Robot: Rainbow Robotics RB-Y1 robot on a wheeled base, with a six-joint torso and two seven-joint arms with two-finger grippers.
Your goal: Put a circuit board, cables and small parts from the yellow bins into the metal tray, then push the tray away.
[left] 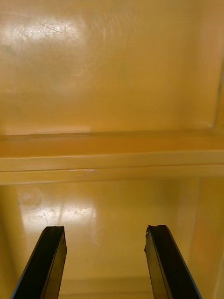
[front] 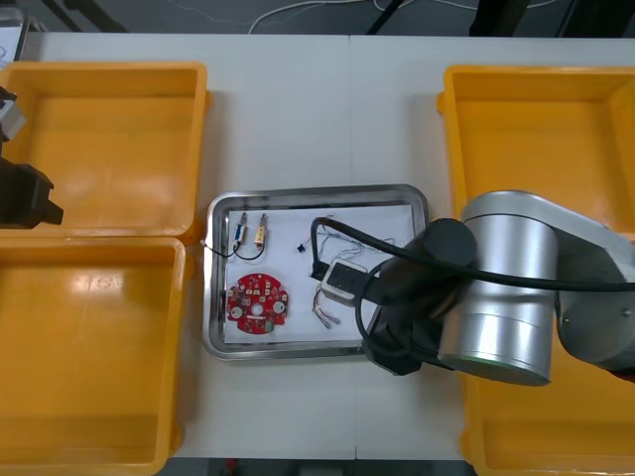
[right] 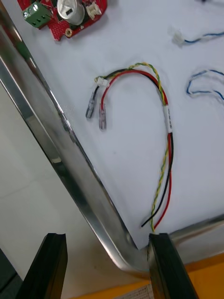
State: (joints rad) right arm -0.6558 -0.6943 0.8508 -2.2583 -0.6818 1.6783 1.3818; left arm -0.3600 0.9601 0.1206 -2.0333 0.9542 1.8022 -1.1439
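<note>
Rigid and probably slick on the counter [front: 298,119], the metal tray [right: 70,154] wants a push mid-rim from the open right gripper [right: 107,238]; the left gripper [left: 105,230] hangs open over yellow bins [left: 112,159].

1. The bins [front: 109,129] are showing plain yellow.
2. The tray [front: 212,297] is gleaming silver, white inside.
3. The circuit board [front: 258,305] is showing red.
4. One cable [right: 170,149] is twisting red, yellow, black; another cable [right: 207,71], blue and white.
</note>
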